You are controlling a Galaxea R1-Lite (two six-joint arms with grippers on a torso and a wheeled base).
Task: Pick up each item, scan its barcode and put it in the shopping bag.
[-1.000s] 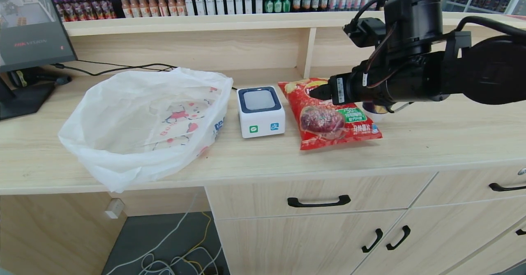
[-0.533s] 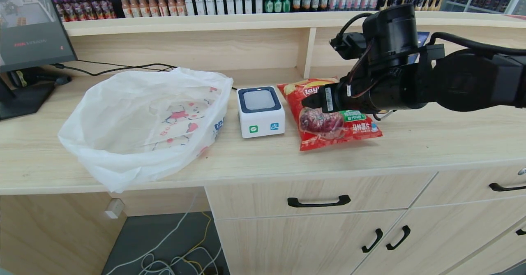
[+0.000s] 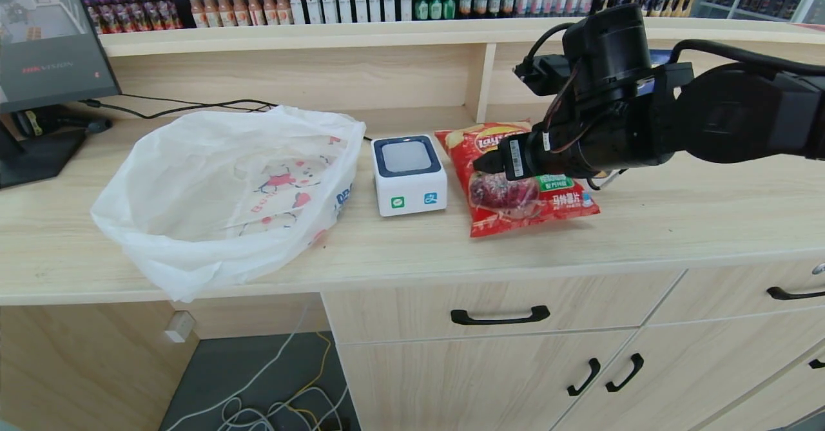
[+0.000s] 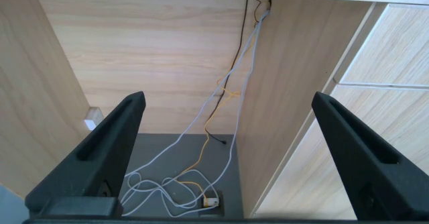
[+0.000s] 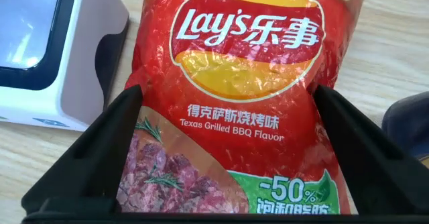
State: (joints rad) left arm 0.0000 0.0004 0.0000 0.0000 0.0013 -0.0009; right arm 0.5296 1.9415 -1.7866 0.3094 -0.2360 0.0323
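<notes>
A red chip bag (image 3: pixel 515 186) lies flat on the wooden counter, just right of the white scanner box (image 3: pixel 408 174). My right gripper (image 3: pixel 485 163) hovers low over the bag's upper middle, open. The right wrist view shows its black fingers (image 5: pixel 87 163) spread to either side of the chip bag (image 5: pixel 241 117), with the scanner box (image 5: pixel 47 56) beside it. The white plastic shopping bag (image 3: pixel 225 192) gapes open at the counter's left. My left gripper (image 4: pixel 228 157) hangs open below the counter, over floor cables.
A monitor on its stand (image 3: pixel 45 64) occupies the counter's far left, with a cable running behind the bag. A raised shelf (image 3: pixel 322 31) with bottles lines the back. A small blue-and-white item (image 3: pixel 590 176) sits behind the chip bag. Drawers (image 3: pixel 503 315) lie below.
My right arm has moved left and down over the chip bag, bringing its fingers close above it. The bag, scanner and shopping bag stayed put.
</notes>
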